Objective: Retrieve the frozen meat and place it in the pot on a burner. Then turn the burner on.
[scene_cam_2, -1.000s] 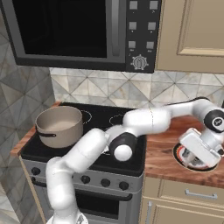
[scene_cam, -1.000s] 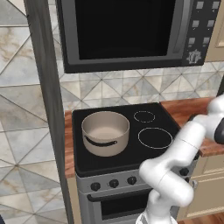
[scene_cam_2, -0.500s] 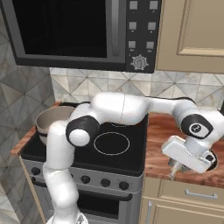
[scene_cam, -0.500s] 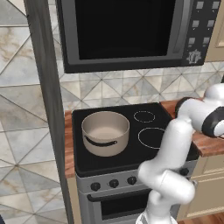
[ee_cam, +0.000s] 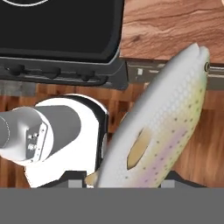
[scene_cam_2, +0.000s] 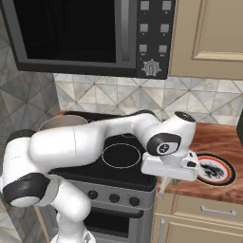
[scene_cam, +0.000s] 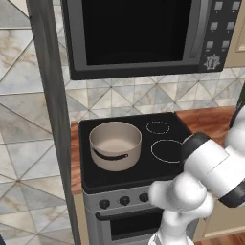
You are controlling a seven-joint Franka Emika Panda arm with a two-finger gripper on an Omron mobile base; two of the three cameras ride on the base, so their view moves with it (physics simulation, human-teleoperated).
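Note:
The frozen meat (ee_cam: 162, 127) is a pale silvery speckled fish that rises from between the fingertips of my gripper (ee_cam: 127, 181), which is shut on its tail end. From the right base view the gripper (scene_cam_2: 166, 179) points down at the counter's front edge, just right of the stove, and the meat (scene_cam_2: 163, 186) hangs below it. The beige pot (scene_cam: 115, 143) stands on the front left of the black stove top (scene_cam: 143, 165), well left of the gripper, and covers its burner. My arm hides most of the pot (scene_cam_2: 56, 122) in the right base view.
Two thin white rings (scene_cam: 165, 149) mark the stove's right side. Dark knobs (scene_cam: 124, 201) line the oven front. A dark-patterned plate with a red rim (scene_cam_2: 216, 169) lies on the wooden counter (scene_cam_2: 223, 137) right of the gripper. A microwave (scene_cam: 139, 33) hangs above the stove.
The hand has come left from over the plate to the counter's front edge beside the stove, the meat still in it. The arm's elbow has swung left across the stove.

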